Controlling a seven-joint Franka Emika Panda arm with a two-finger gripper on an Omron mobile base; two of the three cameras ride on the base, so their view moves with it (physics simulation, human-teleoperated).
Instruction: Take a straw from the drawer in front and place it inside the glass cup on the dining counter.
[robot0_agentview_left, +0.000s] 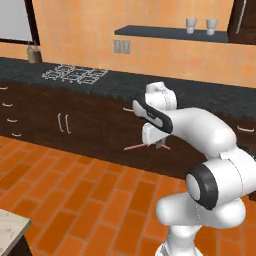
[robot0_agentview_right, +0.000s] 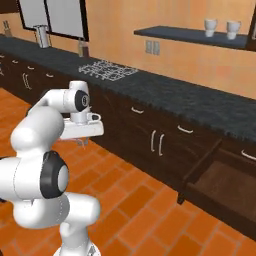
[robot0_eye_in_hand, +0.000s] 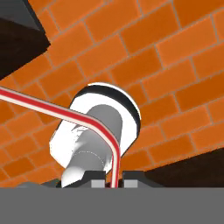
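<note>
- Straw (robot0_eye_in_hand: 65, 110) was seen nearest the lens in the hand view, rising from between the two dark finger tips and bending away across the frame, red stripe with pale edges.
- Gripper (robot0_eye_in_hand: 113, 177) was judged closed on the straw: the stick was pinched right at the tips, with a narrow gap visible on each side of it.
- In the left base view the straw (robot0_agentview_left: 136, 147) was seen as a thin pink stick just below the gripper (robot0_agentview_left: 161, 145), sticking out to both sides of the fingers, long axis roughly level and crosswise to the hand.
- Hand was held in free air above the orange brick floor (robot0_agentview_left: 75, 190), in front of the dark cabinet fronts, touching nothing but the straw.
- Drawer (robot0_agentview_right: 220, 185) was seen pulled open in the right base view, well off to the gripper's side (robot0_agentview_right: 82, 142); interior looked bare from that angle. Pick-up step was judged done.
- Only a corner of a pale marble top (robot0_agentview_left: 12, 222) was caught at the lower left of the left base view, on the robot's near side, away from the cabinets. It was taken to be the dining counter; no cup could be made out.
- Key relation, as a judgement: target lay behind and to the left of the hand, so a turn away from the cabinets would be needed, and the level straw would have to be tipped upright before being lowered into a cup.
</note>
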